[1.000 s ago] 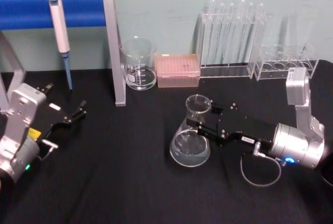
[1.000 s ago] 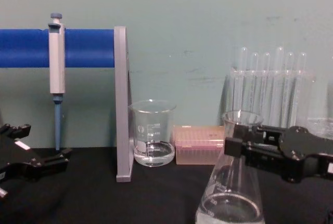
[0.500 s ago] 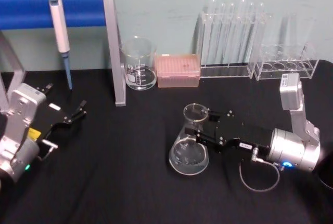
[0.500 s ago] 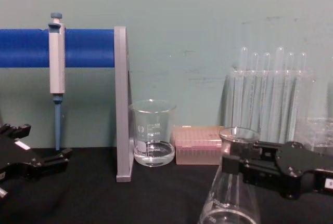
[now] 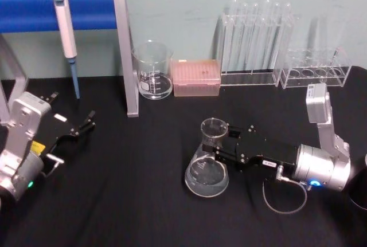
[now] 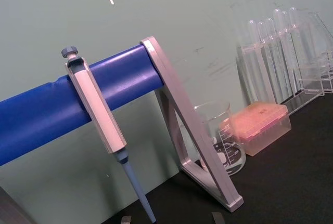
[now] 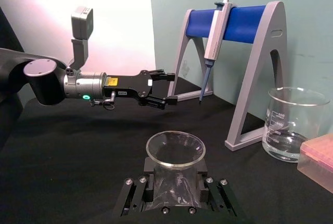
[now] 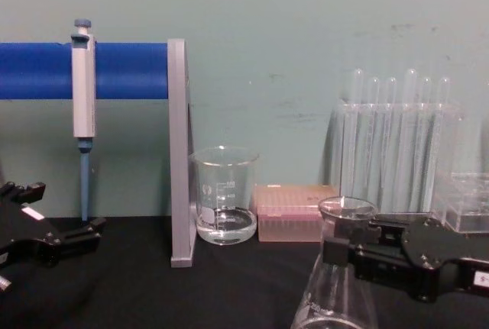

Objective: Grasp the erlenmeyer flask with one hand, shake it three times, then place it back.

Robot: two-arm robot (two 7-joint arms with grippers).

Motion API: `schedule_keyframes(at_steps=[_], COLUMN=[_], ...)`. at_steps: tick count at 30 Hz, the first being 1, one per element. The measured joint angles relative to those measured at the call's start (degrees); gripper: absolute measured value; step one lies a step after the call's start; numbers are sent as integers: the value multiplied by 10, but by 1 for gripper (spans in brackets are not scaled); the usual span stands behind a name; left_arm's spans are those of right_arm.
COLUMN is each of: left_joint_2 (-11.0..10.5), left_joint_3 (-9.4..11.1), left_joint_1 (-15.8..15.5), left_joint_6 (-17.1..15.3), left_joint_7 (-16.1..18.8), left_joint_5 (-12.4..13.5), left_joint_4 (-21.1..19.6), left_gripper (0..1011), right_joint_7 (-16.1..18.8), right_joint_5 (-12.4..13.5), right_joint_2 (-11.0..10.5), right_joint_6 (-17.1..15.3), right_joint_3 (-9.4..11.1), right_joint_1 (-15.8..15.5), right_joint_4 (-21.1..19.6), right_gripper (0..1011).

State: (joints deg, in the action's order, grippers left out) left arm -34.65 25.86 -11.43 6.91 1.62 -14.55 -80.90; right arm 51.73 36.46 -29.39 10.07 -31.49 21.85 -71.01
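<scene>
Along the back edge of the black tabletop (image 5: 143, 212) stand a blue pipette stand (image 5: 86, 7) with a hung pipette (image 5: 65, 26), a beaker (image 5: 152, 70) holding a little clear liquid, a pink tip box (image 5: 196, 77) and a test-tube rack (image 5: 255, 35), all well apart from the erlenmeyer flask (image 5: 206, 172). The flask is right of the tabletop's middle, its neck clamped by the right gripper (image 5: 217, 141). The left gripper (image 5: 90, 119) hangs near the left edge, fingers apart.

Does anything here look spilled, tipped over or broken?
Nothing stands out. The erlenmeyer flask is upright, its neck in the right gripper; the beaker stands, the pipette hangs on its stand, and the black cloth looks dry. The left gripper sits idle at left.
</scene>
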Motion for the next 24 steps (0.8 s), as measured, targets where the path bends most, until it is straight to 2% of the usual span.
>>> schedule_keyframes(at_steps=[24], left_joint_2=[0], left_joint_3=[0], left_joint_1=[0], left_joint_6=[0], left_joint_7=[0], left_joint_5=[0], left_joint_4=[0], left_gripper=[1001], right_joint_7=[-1], right_joint_5=[2], right_joint_2=[5], right_joint_6=[-7], right_joint_3=[-7], right_joint_1=[5], right_joint_4=[16], right_gripper=[449])
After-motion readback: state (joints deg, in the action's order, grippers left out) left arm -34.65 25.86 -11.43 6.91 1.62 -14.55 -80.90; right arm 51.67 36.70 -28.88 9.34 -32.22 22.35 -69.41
